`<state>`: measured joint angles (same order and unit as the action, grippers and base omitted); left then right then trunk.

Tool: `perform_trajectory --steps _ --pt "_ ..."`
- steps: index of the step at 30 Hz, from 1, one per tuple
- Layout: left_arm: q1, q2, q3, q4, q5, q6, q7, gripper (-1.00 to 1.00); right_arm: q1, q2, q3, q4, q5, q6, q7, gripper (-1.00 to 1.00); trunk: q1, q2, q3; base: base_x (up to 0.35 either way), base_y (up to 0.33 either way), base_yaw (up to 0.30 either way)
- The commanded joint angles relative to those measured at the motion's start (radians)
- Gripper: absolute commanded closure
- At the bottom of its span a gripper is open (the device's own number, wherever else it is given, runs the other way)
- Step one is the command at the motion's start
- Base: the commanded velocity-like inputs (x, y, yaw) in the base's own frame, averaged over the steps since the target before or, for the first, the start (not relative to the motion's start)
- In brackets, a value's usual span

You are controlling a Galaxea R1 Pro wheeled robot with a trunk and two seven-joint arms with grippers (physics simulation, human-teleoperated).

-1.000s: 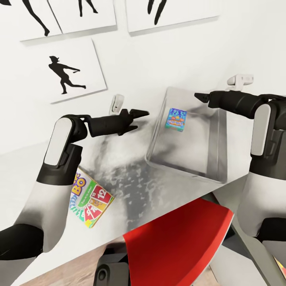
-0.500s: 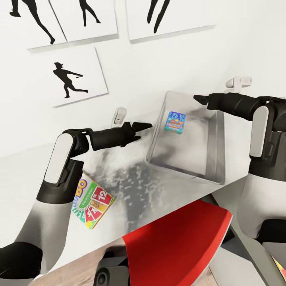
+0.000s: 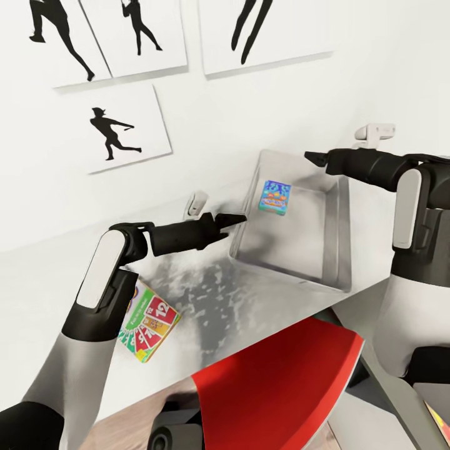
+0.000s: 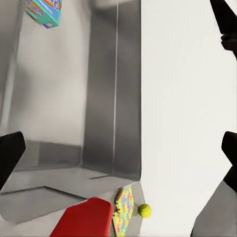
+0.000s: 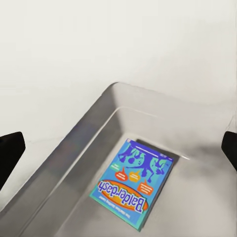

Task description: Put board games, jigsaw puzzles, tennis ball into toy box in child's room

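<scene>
The grey toy box (image 3: 337,237) stands on the white table (image 3: 37,287), and a blue Balderdash board game (image 3: 275,197) lies flat inside it. My left gripper (image 3: 237,220) hovers open at the box's near left wall. My right gripper (image 3: 310,156) hangs open over the box's far rim. In the right wrist view the blue game (image 5: 133,182) rests on the box floor below the rim (image 5: 74,148). A colourful board game (image 3: 147,322) lies on the table by my left forearm. Past the box wall (image 4: 98,98), the left wrist view shows a jigsaw puzzle (image 4: 124,210) and the tennis ball (image 4: 144,210).
A red chair (image 3: 275,387) is pushed in at the table's front edge. The white wall behind carries framed silhouette pictures (image 3: 119,131). Two small white cameras (image 3: 197,203) (image 3: 375,131) sit on my wrists.
The head camera has shifted, sliding the pictures down and right. My left gripper has sunk lower beside the box's left wall. The right gripper has hardly moved.
</scene>
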<state>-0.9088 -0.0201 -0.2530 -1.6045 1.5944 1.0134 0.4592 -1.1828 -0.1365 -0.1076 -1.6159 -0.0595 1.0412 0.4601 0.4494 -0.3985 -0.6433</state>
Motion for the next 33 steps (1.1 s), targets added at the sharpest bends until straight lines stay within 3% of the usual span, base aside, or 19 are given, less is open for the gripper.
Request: perform_trajectory --steps 1,7,15,23,33 --pt "0.012 -0.001 -0.002 -0.001 0.009 0.002 -0.003 -1.0 0.0 -0.001 -0.002 0.0 -0.006 0.006 -0.001 -1.0 0.001 -0.002 0.0 0.0 0.0 0.0" --pt "0.06 -0.001 -0.005 -0.003 0.009 -0.001 -0.076 -1.0 0.0 -0.005 -0.006 -0.001 -0.006 0.006 -0.001 -1.0 0.001 -0.002 0.01 0.0 0.0 0.0" --pt "0.082 0.003 0.0 -0.004 0.009 -0.004 -0.14 -1.0 0.001 -0.007 -0.007 0.0 -0.006 0.006 -0.001 -1.0 0.001 -0.002 0.023 0.0 0.0 0.0" --pt "0.062 0.006 0.009 -0.004 0.009 -0.006 -0.155 -1.0 0.0 -0.008 -0.007 0.0 -0.004 0.006 -0.001 -1.0 0.001 -0.002 0.036 0.0 0.0 0.0" --pt "0.023 0.022 0.075 -0.004 0.009 0.0 -0.172 -1.0 0.001 -0.002 -0.006 0.0 -0.002 0.006 -0.002 -1.0 0.001 -0.002 0.053 0.0 0.0 0.0"
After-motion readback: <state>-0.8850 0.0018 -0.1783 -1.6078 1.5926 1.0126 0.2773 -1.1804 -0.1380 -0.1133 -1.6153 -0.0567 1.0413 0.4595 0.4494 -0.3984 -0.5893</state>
